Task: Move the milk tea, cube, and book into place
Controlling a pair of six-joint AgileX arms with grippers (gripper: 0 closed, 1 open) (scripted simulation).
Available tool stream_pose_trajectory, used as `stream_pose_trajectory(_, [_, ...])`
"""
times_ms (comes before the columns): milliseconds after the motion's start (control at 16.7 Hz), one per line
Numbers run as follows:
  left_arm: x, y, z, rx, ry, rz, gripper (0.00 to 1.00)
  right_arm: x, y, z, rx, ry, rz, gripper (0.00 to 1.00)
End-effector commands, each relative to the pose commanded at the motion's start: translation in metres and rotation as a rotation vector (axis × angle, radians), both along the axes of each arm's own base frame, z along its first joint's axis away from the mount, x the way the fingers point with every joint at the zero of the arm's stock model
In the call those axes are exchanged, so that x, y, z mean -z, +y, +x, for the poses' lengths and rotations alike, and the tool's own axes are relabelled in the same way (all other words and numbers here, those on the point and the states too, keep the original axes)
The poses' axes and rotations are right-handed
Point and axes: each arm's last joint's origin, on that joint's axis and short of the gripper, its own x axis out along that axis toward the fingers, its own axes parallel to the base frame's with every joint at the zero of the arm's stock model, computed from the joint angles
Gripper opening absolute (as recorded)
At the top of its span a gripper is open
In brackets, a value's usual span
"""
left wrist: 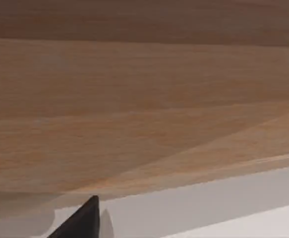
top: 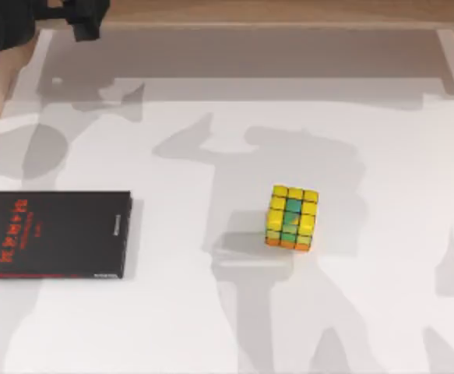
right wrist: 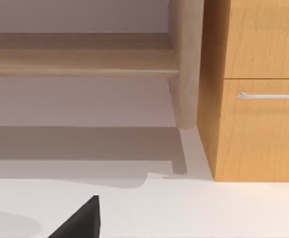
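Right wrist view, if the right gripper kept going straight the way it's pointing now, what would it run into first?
Probably nothing soon: ahead of the right gripper's dark fingertip lies bare white table. Farther on stands a wooden shelf post beside a drawer cabinet; which it would reach first is unclear, since depth is hard to judge.

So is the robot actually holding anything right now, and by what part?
It cannot be told. The cube and the black book lie free on the white table, but neither arm's jaws can be seen clearly. The left arm is at the top view's upper left.
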Motion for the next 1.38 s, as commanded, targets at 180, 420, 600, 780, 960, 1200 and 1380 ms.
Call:
stream_pose_trajectory(180, [-0.007, -0.071, 0.017, 0.083, 0.24, 0.0, 1.0, 0.0, 0.0, 0.0, 0.0, 0.0, 0.0, 1.0])
stream_pose_trajectory(420, [0.003, -0.166, 0.02, 0.135, 0.563, 0.098, 1.0, 0.0, 0.0, 0.0, 0.0, 0.0, 0.0, 1.0])
stream_pose_trajectory(600, [0.016, -0.226, 0.008, 0.131, 0.759, 0.228, 1.0, 0.0, 0.0, 0.0, 0.0, 0.0, 0.0, 1.0])
stream_pose_trajectory(780, [0.026, -0.271, -0.011, 0.103, 0.889, 0.371, 1.0, 0.0, 0.0, 0.0, 0.0, 0.0, 0.0, 1.0])
stream_pose_trajectory(960, [0.034, -0.299, -0.031, 0.068, 0.962, 0.496, 1.0, 0.0, 0.0, 0.0, 0.0, 0.0, 0.0, 1.0])
stream_pose_trajectory(1200, [0.037, -0.317, -0.048, 0.037, 0.992, 0.59, 1.0, 0.0, 0.0, 0.0, 0.0, 0.0, 0.0, 1.0])
stream_pose_trajectory(1380, [0.037, -0.318, -0.05, 0.034, 0.993, 0.598, 1.0, 0.0, 0.0, 0.0, 0.0, 0.0, 0.0, 1.0])
